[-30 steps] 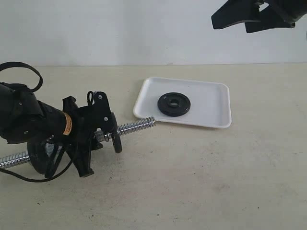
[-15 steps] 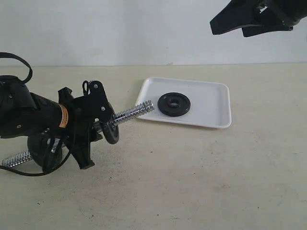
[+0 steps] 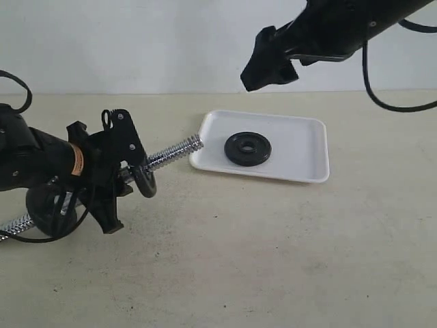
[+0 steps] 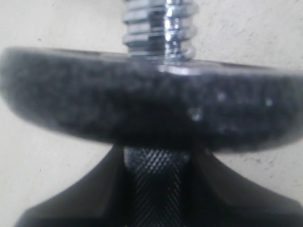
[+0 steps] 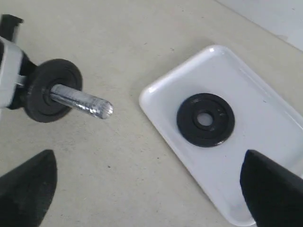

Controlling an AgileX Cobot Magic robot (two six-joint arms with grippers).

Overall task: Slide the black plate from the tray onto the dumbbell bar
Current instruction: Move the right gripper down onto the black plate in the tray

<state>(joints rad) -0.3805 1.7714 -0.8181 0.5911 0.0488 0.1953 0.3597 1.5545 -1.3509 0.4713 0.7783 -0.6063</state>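
We see a beige table in front of a pale wall. On the left, the left gripper is clamped on the dumbbell bar, which slants up from the table's left edge, its threaded tip pointing towards the tray. In the left wrist view the black fingers press on either side of the bar's knurled middle, so the grip is narrow and firm on the bar. A black disc is threaded on the bar just ahead of the fingers. A second disc sits further back on the bar, partly hidden by the arm. The white tray lies flat on the table right of centre, near the bar's tip. In the right wrist view the tip stands just apart from the tray's corner. The black plate lies flat inside the tray, in its left half, with its centre hole facing up. The right gripper hangs in the air above the tray, well clear of the plate. Its two fingers stand wide apart and hold nothing.
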